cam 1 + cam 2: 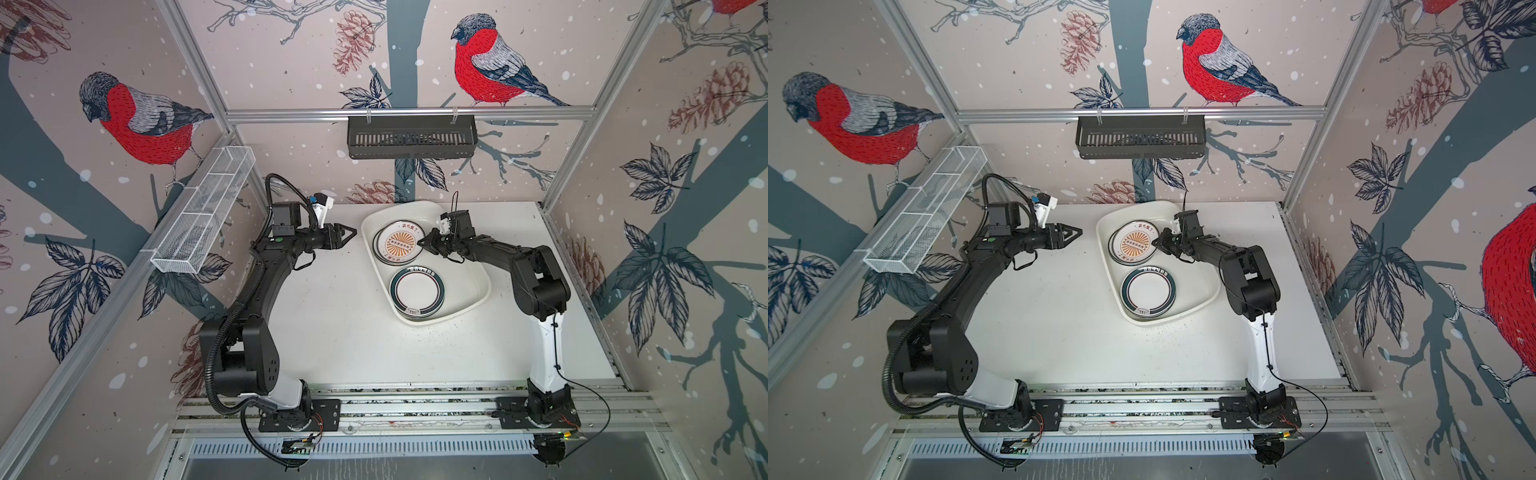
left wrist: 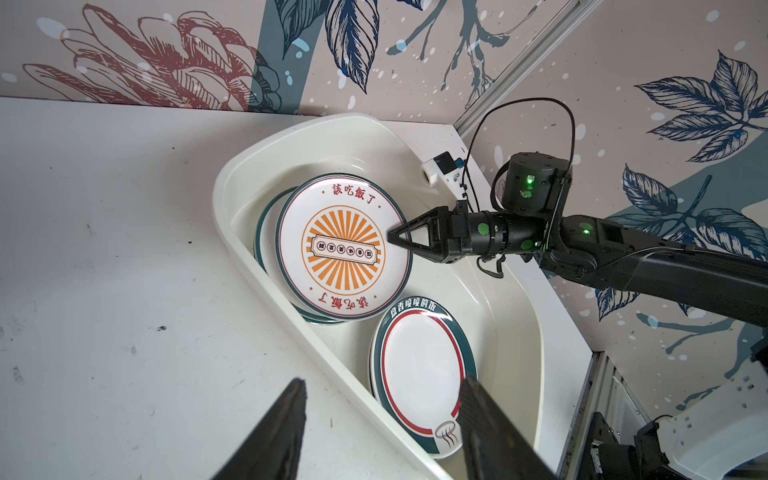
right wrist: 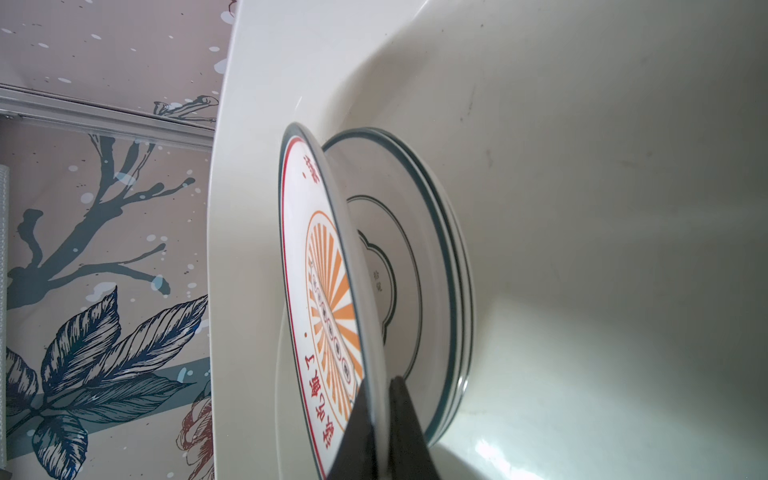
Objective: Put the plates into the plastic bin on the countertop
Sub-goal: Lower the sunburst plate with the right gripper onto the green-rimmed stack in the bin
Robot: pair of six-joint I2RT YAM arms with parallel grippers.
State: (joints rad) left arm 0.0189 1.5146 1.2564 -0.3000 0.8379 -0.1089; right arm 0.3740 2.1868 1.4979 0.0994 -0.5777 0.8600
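No plate is being seen loose on the surface (image 1: pixel 332 332), so the task is being judged nearly finished. Inside the plastic bin (image 1: pixel 469 270), a banded stack (image 1: pixel 417 291) is lying at the near end and a far stack (image 3: pixel 436 270) at the other. Above that far stack, a sunburst plate (image 1: pixel 400 246) is being held tilted, its rim pinched by the closed right tool (image 1: pixel 422 242); only its release is being awaited. The left tool (image 1: pixel 349 232) is being held open and empty beside the bin.

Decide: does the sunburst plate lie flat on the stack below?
No, the sunburst plate tilts off the stack, its rim clamped by jaws of the right gripper.
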